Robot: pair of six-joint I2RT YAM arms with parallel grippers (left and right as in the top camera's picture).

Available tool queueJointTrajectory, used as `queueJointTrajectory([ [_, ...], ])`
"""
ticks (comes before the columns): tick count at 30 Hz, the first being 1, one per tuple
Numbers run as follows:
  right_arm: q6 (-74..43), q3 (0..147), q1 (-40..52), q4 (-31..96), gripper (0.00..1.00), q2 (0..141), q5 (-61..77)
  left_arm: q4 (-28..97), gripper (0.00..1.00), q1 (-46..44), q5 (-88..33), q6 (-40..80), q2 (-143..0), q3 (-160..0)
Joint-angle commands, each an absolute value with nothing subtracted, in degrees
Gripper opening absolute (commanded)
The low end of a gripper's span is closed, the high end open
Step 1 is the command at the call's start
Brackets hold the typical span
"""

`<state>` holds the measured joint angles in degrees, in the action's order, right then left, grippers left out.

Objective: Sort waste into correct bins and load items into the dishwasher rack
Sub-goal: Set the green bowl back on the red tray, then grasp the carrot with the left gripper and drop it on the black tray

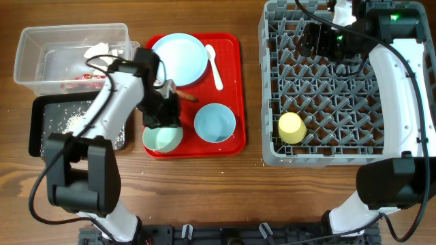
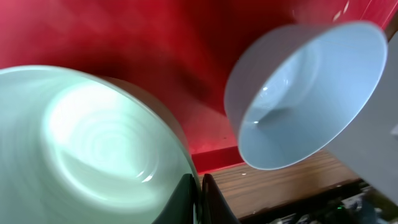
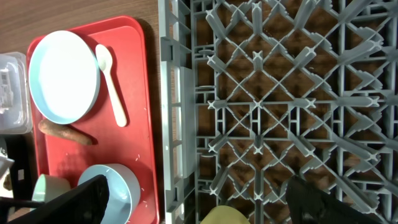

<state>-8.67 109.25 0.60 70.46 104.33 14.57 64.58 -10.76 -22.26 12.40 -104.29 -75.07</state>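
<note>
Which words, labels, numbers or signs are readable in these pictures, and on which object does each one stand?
None is readable.
The red-and-white wrapper in the clear tub may carry print, but it is too small and blurred to read.
The plate, mint bowl, blue bowl, spoon, yellow cup, red tray and grey rack show no writing.

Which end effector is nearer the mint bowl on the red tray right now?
Left. The left end effector is closed on the mint bowl at its rim. The right end effector hangs open over the dishwasher rack, far off across the table.
</note>
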Motion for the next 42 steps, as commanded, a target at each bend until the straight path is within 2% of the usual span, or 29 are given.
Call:
queueJointTrajectory([
  [1,-7.66,110.56,0.67,70.28,0.93,102.87,15.14,64.47,0.21,-15.22,-20.25,14.0,-103.22,-75.66],
  [3,-7.66,110.56,0.67,70.24,0.93,102.87,15.14,64.4,0.33,-16.73,-20.25,14.0,-103.22,-75.66],
  [9,-7.66,110.56,0.67,70.24,0.92,102.87,15.14,65.17,0.34,-14.31,-19.84,15.46,-103.04,-77.47],
  [16,-7.66,110.54,0.67,70.06,0.93,102.87,15.14,65.6,0.42,-14.02,-15.7,15.64,-102.3,-88.38],
  [22,-7.68,110.56,0.67,69.52,0.93,102.87,15.14,59.18,0.45,-14.81,-1.93,30.74,-103.33,-88.31],
  [25,-7.66,110.56,0.67,69.36,0.92,102.87,15.14,53.95,0.49,-17.47,3.77,38.81,-105.25,-87.24],
  [27,-7.64,110.56,0.67,69.38,0.93,102.87,15.14,48.1,0.73,-18.94,4.01,47.51,-106.87,-84.84],
  [29,-7.49,110.54,0.67,69.45,0.95,102.87,15.11,45.95,0.59,-19.18,3.97,59.0,-109.1,-83.2],
  [30,-7.49,110.54,0.67,69.45,0.95,102.87,15.11,45.93,0.58,-19.18,3.97,60.36,-109.8,-82.85],
  [33,-7.51,110.54,0.67,69.38,0.95,102.87,15.11,45.63,0.56,-19.18,4.01,60.93,-112.01,-82.02],
  [36,-7.53,110.54,0.69,69.43,0.96,102.91,15.14,44.05,0.59,-19.22,3.9,60.95,-114.83,-82.02],
  [42,-7.57,110.5,0.67,69.45,0.96,102.91,15.14,42.06,0.59,-19.22,3.97,60.93,-118.3,-82.0],
])
